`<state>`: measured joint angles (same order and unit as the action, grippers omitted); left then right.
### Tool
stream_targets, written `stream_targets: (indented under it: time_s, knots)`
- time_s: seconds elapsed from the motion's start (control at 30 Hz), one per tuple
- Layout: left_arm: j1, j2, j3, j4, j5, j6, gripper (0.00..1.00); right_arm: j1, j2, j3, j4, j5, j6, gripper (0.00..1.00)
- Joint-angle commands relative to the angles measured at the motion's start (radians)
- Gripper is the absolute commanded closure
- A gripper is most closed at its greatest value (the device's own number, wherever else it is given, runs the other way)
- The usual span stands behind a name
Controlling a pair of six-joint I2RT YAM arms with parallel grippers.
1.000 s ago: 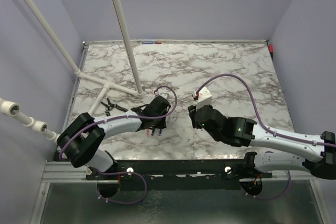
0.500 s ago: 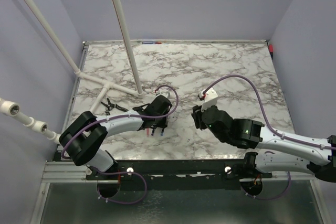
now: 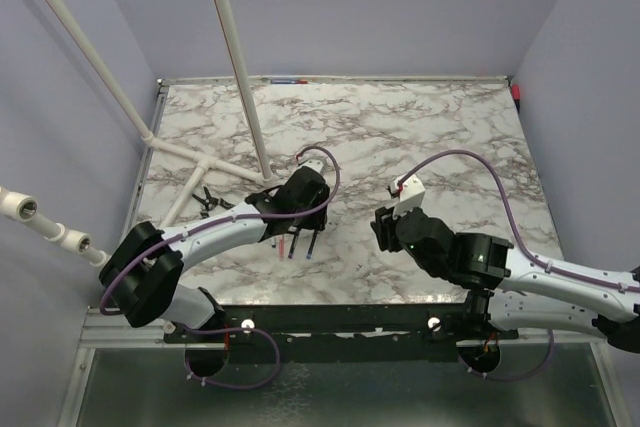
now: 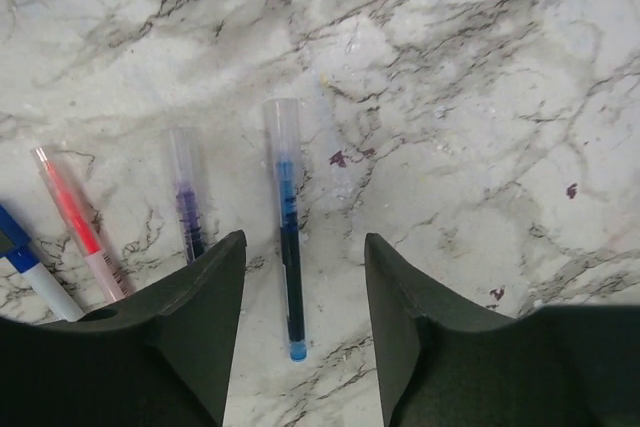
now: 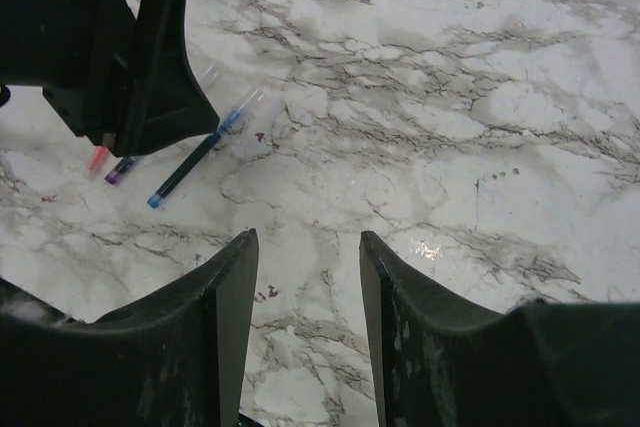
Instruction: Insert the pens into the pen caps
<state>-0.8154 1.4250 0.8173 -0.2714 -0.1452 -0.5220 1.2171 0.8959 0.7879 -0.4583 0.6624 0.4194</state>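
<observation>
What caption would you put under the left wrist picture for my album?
Left end effector, open, over the blue pen; dark pen and red pen lie alongside on the table.

No text, label, brand, number or sign can be read in any view. The thin clear-plastic stick pen with blue ink (image 4: pixel 290 247), the like pen with violet ink (image 4: pixel 187 197) and the one with red ink (image 4: pixel 75 222), lying on the grey-veined white marble tabletop (image 4: pixel 480 97), show only ink columns. Any print on their barrels is too small to make out.
</observation>
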Motion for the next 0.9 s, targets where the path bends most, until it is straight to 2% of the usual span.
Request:
stream_targets:
  time_s: [0.0, 0.07, 0.2, 0.33, 0.47, 0.67, 0.77, 0.87]
  knots:
    - [0.001, -0.067, 0.072, -0.024, -0.017, 0.054, 0.45, -0.003, -0.031, -0.025, 0.001, -0.014, 0.024, 0.49]
    - [0.001, -0.091, 0.096, -0.028, -0.015, 0.074, 0.40, -0.004, -0.043, -0.029, 0.004, -0.012, 0.020, 0.47]
    - [0.001, -0.135, 0.139, -0.033, -0.033, 0.109, 0.38, -0.003, -0.040, -0.035, 0.008, -0.002, 0.008, 0.42]
    - [0.001, -0.169, 0.184, -0.034, -0.027, 0.156, 0.38, -0.011, -0.017, -0.033, 0.015, 0.011, -0.007, 0.25]
    - [0.002, -0.210, 0.216, -0.034, -0.021, 0.207, 0.38, -0.058, -0.003, -0.030, 0.044, -0.029, -0.032, 0.12]
    - [0.001, -0.276, 0.219, -0.032, -0.005, 0.264, 0.38, -0.308, 0.001, -0.046, 0.136, -0.315, -0.067, 0.00]
    - [0.001, -0.308, 0.204, -0.029, 0.035, 0.284, 0.38, -0.430, 0.027, -0.042, 0.159, -0.419, -0.067, 0.00]
    - [0.001, -0.341, 0.179, -0.025, 0.091, 0.299, 0.38, -0.595, 0.021, -0.059, 0.204, -0.593, -0.033, 0.00]
